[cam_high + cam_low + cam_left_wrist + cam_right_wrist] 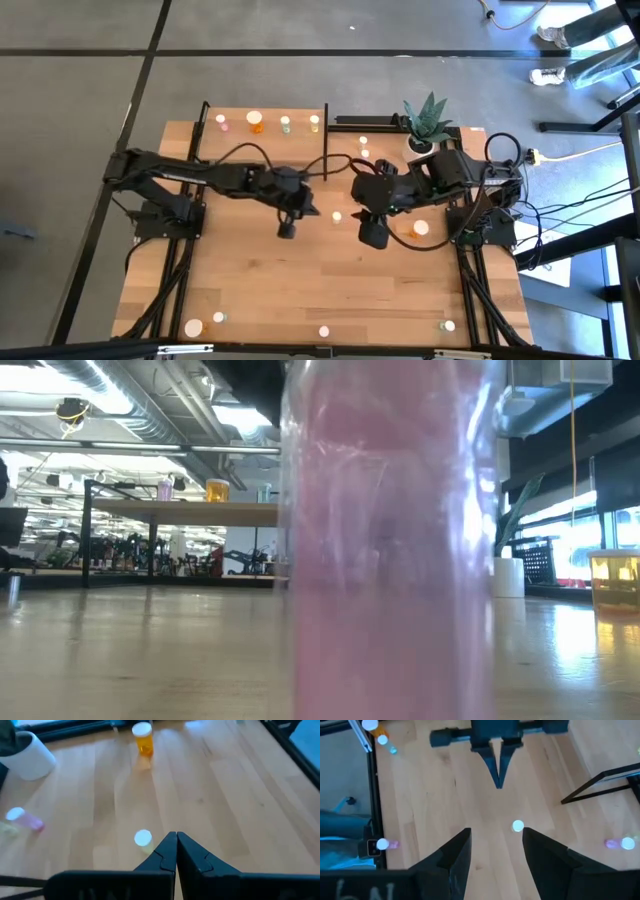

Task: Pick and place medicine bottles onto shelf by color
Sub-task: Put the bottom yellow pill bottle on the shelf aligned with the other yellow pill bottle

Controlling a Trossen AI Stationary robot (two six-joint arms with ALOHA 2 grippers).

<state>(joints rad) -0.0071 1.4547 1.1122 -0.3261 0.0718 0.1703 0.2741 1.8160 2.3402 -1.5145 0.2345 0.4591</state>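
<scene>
The wooden surface point(300, 290) carries the shelf point(265, 135) along its far edge, with four small bottles point(255, 120) standing in a row on it. Beside the shelf stands a white plant pot point(422, 143). In front of the shelf, the left hand point(286, 228) hangs with its fingers pressed together, holding nothing. The right hand point(495, 847) is partly open above a yellowish bottle point(518, 825), which stands between the two hands, untouched.
</scene>
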